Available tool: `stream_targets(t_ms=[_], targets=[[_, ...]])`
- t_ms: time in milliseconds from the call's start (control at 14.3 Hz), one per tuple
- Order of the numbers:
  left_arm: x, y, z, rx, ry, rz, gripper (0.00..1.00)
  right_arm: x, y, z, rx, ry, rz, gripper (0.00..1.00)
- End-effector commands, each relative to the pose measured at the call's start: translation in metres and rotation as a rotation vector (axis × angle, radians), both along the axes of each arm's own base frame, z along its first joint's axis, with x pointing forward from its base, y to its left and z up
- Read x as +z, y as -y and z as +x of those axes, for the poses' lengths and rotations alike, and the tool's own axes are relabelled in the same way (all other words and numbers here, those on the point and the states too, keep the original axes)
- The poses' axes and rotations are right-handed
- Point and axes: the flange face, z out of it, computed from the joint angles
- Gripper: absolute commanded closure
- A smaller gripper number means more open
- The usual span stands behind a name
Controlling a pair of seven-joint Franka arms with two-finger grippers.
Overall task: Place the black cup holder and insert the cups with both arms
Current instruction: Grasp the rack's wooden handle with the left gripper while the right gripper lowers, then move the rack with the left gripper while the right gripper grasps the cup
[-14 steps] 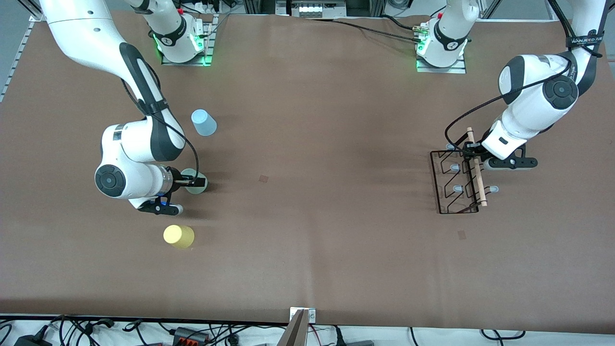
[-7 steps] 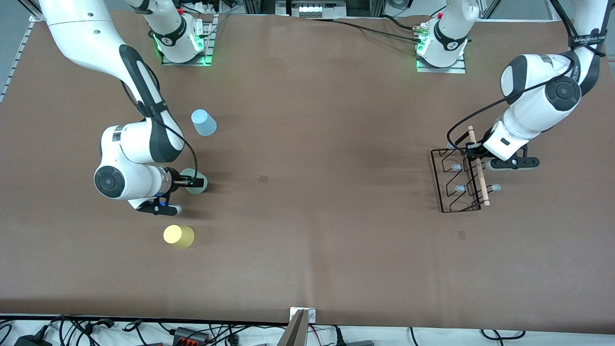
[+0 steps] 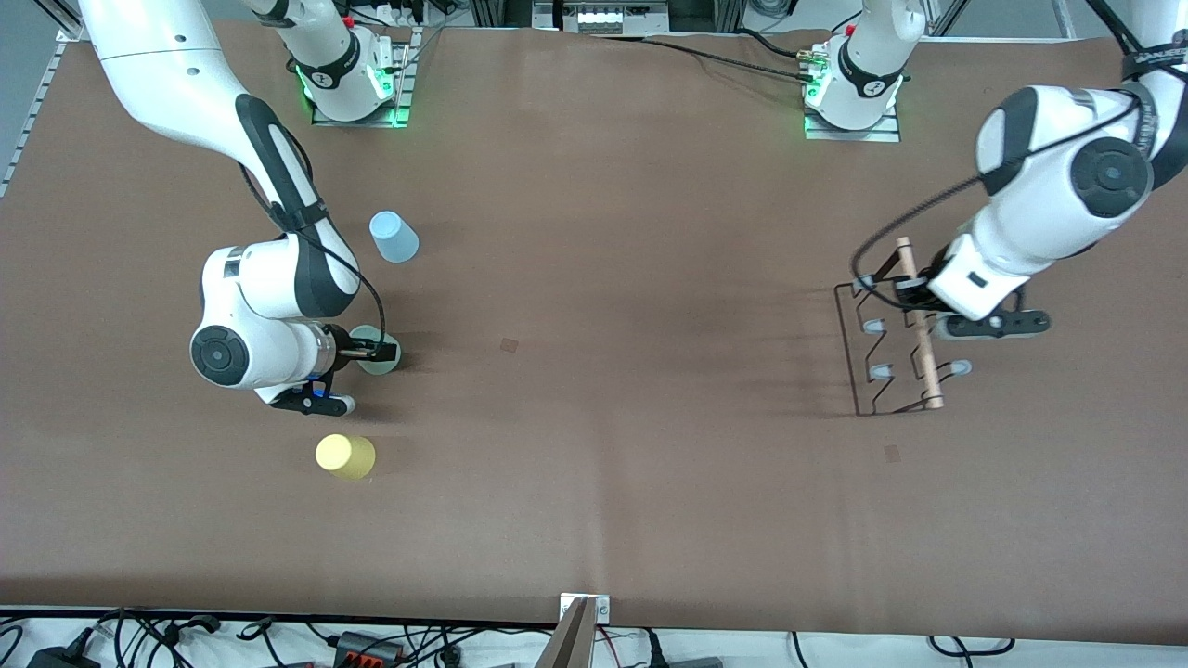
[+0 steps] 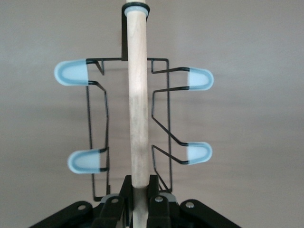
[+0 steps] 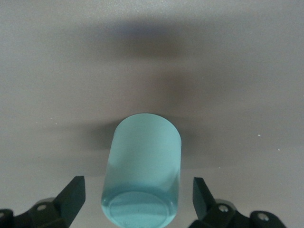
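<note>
My left gripper (image 3: 914, 299) is shut on the light wooden handle (image 3: 919, 325) of the black cup holder (image 3: 868, 357) and holds it hanging a little above the table, near the left arm's end. In the left wrist view the fingers (image 4: 124, 190) clamp the handle (image 4: 137, 95), with blue-capped pegs (image 4: 71, 73) on both sides. My right gripper (image 3: 376, 351) is open around the mint green cup (image 3: 382, 362); in the right wrist view the cup (image 5: 142, 161) sits between the spread fingertips (image 5: 73, 190), untouched. The light blue cup (image 3: 393, 237) and the yellow cup (image 3: 345, 456) stand nearby.
The brown table (image 3: 603, 417) has wide bare room between the cups and the holder. The arm bases (image 3: 353, 83) stand along the table's top edge. Cables (image 3: 371, 640) lie past the edge nearest the front camera.
My left arm has risen with the cup holder, which still hangs at about the same slant and sits slightly lower in the front view. My right gripper stays around the mint green cup.
</note>
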Motion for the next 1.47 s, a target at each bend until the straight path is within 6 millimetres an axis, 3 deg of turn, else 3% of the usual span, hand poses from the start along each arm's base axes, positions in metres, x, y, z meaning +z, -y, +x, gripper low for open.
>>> stream_targets(t_ms=[0,210,351,491,631,771,982,1052,1192,1402], targets=[[0.015,0.081,0.027,-0.014,-0.01,-0.033,0.96,-0.002,-0.003,-0.002,-0.004,-0.007,-0.009,0.0],[0.021,0.176,0.028,-0.073,-0.036,-0.057,0.99,-0.003,0.0,-0.004,-0.007,-0.025,-0.011,0.0],[0.007,0.23,0.02,-0.087,-0.052,-0.068,0.99,-0.003,0.002,-0.006,-0.009,-0.045,-0.012,0.14],[-0.006,0.295,-0.001,-0.145,-0.064,-0.086,0.98,-0.003,0.004,-0.008,-0.01,-0.062,-0.013,0.15],[-0.013,0.344,-0.011,-0.145,-0.058,-0.099,0.98,-0.003,0.003,-0.008,-0.007,-0.065,-0.013,0.16],[-0.013,0.378,-0.017,-0.074,-0.046,-0.111,0.98,-0.002,0.003,-0.007,-0.005,-0.062,-0.012,0.26],[-0.014,0.415,-0.028,-0.082,-0.007,-0.152,0.97,0.004,0.001,-0.004,-0.006,-0.05,-0.009,0.6],[-0.015,0.426,-0.034,-0.077,0.01,-0.171,0.97,0.011,0.0,-0.001,-0.005,-0.035,-0.007,0.67],[-0.026,0.447,-0.046,-0.037,0.019,-0.192,0.97,0.042,0.002,0.009,0.005,0.006,0.013,0.68],[-0.042,0.46,-0.053,-0.032,0.02,-0.2,0.92,0.111,0.017,0.029,-0.009,0.005,0.033,0.68]])
